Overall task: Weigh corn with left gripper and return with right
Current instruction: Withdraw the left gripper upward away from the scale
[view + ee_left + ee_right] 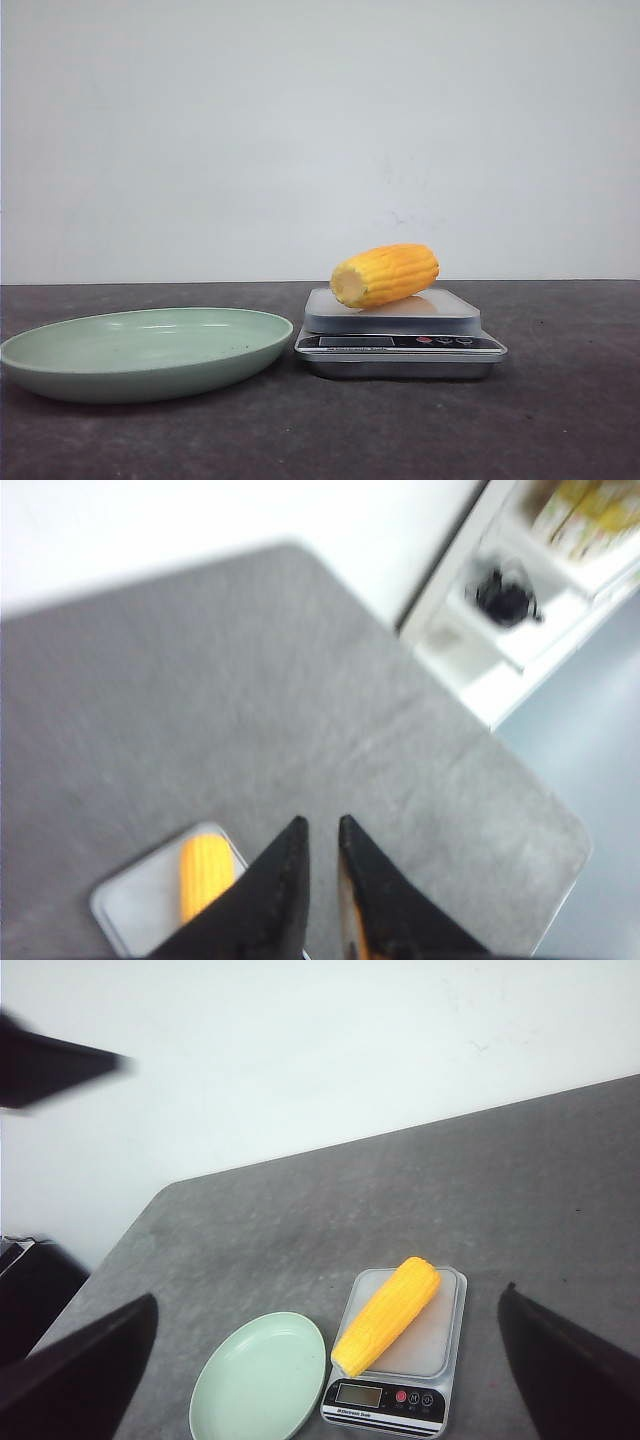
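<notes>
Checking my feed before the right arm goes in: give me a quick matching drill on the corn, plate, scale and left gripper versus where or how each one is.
Column 1:
1. corn
2. green plate
3. kitchen scale
4. left gripper

Column 2:
A. nearly closed, holding nothing, raised above the table
B. empty, left of the scale
C. lying on the weighing platform
D. on the table, display facing the robot

Pairs: 1-C, 2-B, 3-D, 4-A
</notes>
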